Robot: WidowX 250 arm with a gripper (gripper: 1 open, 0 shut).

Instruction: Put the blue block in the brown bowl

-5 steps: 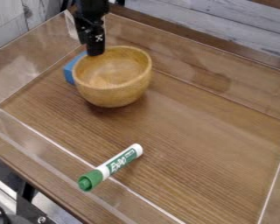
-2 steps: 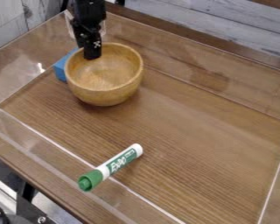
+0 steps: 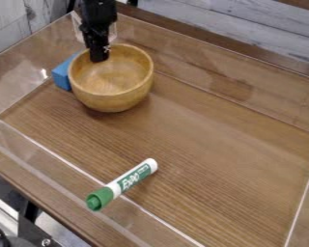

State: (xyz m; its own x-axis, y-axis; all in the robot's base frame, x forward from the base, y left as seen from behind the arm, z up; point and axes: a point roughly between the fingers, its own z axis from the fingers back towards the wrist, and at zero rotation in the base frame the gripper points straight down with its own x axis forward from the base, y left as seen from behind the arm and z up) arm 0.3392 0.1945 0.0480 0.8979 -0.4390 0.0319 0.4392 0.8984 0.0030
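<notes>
The brown bowl (image 3: 120, 89) stands upright at the back left of the wooden table. The blue block (image 3: 61, 74) lies on the table against the bowl's left outer wall, partly hidden by it. My black gripper (image 3: 98, 56) hangs straight down over the bowl's far left rim. Its fingertips dip just inside the bowl, to the right of the block and above it. The jaws look shut. I cannot tell whether they pinch the rim or only touch it. Nothing blue shows between them.
A green-and-white marker pen (image 3: 123, 183) lies near the front edge. Low clear plastic walls (image 3: 28, 145) fence the wooden surface on the left and front. A grey plank wall (image 3: 247, 24) runs behind.
The bowl has slid left and slightly back, and the blue block has shifted left with it. The gripper moved a little left and its jaws have closed.
</notes>
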